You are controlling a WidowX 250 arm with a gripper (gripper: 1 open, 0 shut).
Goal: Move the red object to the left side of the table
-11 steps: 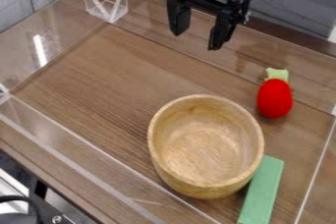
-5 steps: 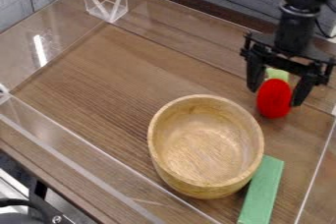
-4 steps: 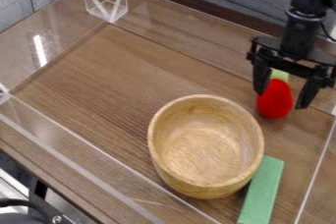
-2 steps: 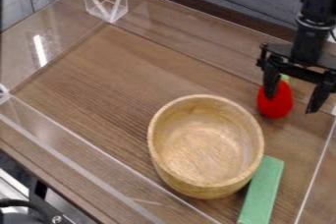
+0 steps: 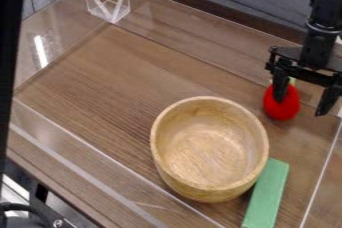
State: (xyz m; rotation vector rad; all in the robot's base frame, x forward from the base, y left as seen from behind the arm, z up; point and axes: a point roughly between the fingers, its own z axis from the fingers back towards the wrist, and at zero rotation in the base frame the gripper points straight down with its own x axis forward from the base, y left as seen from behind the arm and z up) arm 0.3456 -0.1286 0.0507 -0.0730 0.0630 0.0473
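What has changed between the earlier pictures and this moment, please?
The gripper moved from the far middle of the table to its right side and came down, so one of its open fingers is now over the red object and the other off to its right. Nothing has been gripped yet. The red object, the wooden bowl and the green block stayed where they were.

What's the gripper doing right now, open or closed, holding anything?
Gripper: open, one finger over the red object and the other off to its right, not yet closed on it; holding nothing.
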